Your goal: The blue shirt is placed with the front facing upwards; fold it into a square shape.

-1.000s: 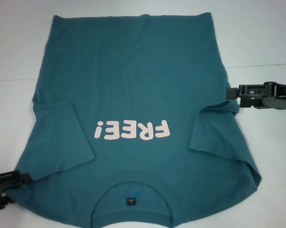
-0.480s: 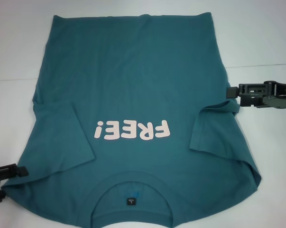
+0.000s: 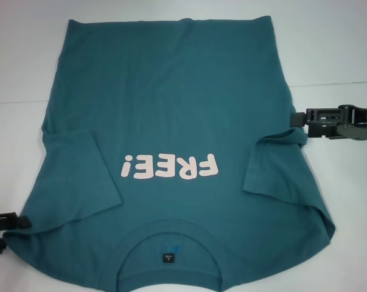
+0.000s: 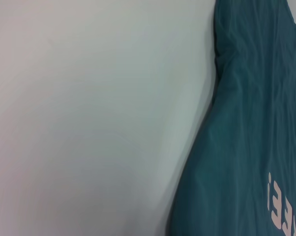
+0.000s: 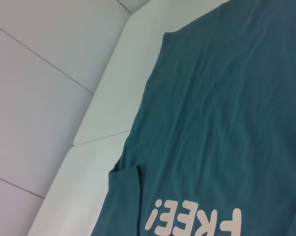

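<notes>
L tool sits low at the near-left corner of the shirt, touching or just off the shoulder/sleeve edge. Its fingers are apart; can't tell if any cloth is caught. Prob placed there to get at the left shoulder for a lengthwise fold.

Shirt lies flat on the white counter, front up, collar nearest the robot w/ dark label showing, hem at the far end. Pink "FREE!" reads upside down from the head cam. Both sleeves are already turned in over the body: left sleeve beside the "!", right sleeve beside the "F". So the outline is approx a plain rectangle, which suits folding to a square.

R tool is at the shirt's right edge, about mid-length, at the sleeve's top corner, over the cloth. I can't tell for sure if it's pinching the edge. Likely there to lift the right side over.

Body folds not yet done; task looks early.
</notes>
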Controlling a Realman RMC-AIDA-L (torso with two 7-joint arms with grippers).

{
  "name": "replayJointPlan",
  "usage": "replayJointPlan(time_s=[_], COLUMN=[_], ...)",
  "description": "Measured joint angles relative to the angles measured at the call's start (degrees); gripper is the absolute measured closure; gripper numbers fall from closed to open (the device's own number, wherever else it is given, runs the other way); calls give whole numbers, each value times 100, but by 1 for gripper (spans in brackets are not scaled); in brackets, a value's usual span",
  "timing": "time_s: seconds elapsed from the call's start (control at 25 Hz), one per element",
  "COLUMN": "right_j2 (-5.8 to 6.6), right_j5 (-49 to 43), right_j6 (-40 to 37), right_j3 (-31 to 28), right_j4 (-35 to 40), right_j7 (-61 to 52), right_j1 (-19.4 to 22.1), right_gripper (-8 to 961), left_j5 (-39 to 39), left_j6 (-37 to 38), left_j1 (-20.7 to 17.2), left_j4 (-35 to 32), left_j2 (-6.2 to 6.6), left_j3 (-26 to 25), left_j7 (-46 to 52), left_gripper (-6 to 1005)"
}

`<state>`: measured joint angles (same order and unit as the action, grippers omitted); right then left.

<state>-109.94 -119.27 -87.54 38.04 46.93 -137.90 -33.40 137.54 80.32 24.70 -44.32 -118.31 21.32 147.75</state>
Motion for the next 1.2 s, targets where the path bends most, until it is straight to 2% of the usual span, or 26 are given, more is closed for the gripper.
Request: replayJointPlan(time_s=[0.36,0.56,0.72,0.92,1.2], right_j2=[-1,-1,-1,-1,7], right_j5=[0,0,0,0,-12], right_j6=[-13,-26,-27,-27,-22], right_j3=[-16,-17,-17,-17,-25], right_j4=[0,0,0,0,0], right_j7=[9,9,7,-8,-14], right_j1=[5,7,9,9,9], right_gripper=[56,56,56,56,55], left_j5=[-5,-88,-369,-429,-553], left_j6=[32,201,545,677,902], left_j1=[8,9,38,62,32], left_j4=[12,36,168,201,233], left_j2=[10,19,75,81,127], left_j3=[-8,-9,-70,-137,-484], left_j7=[-95,-314,-665,-823,-1039], left_gripper=[702,938,962,993,992])
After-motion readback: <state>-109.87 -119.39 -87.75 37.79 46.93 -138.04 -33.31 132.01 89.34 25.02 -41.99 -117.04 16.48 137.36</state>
